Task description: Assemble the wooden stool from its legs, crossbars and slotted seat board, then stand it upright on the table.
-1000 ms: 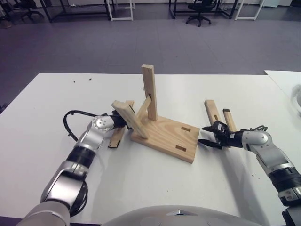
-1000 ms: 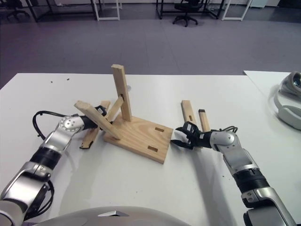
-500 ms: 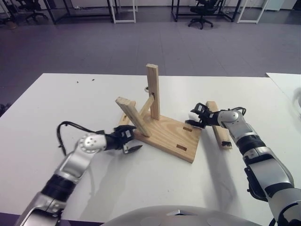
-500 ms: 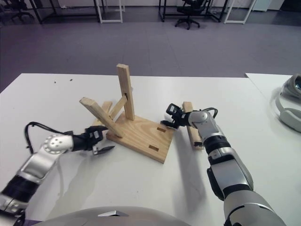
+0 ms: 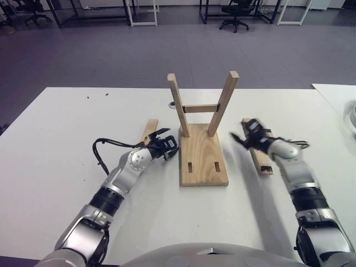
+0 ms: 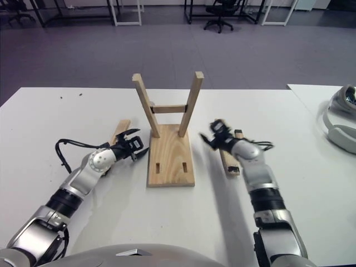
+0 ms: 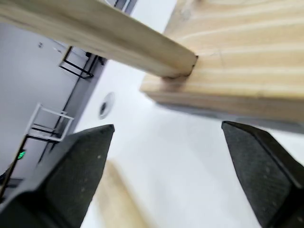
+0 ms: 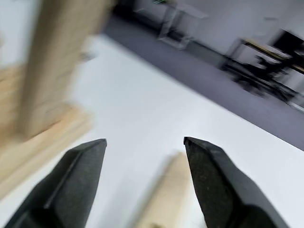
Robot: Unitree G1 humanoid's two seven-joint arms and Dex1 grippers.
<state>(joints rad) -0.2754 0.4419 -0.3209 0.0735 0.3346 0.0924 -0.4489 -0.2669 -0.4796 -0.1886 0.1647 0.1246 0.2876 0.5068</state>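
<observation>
Two pale wooden legs (image 5: 177, 105) and a thin crossbar (image 5: 200, 108) stand in the slotted pine seat board (image 5: 203, 153); two slots (image 5: 191, 166) are unfilled. The left pincer (image 5: 168, 144) and right pincer (image 5: 246, 135) gape, holding nothing.

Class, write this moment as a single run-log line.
seat board flat, two legs and crossbar fitted, near slots empty | left gripper open beside board | right gripper open by loose leg | stool unfinished

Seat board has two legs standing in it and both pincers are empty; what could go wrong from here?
1. The open left pincer sits close beside the seat board; a nudge could shift it and loosen the two standing legs and their crossbar.
2. The open right pincer hovers above the loose pieces; a skewed grab might push them away.
</observation>
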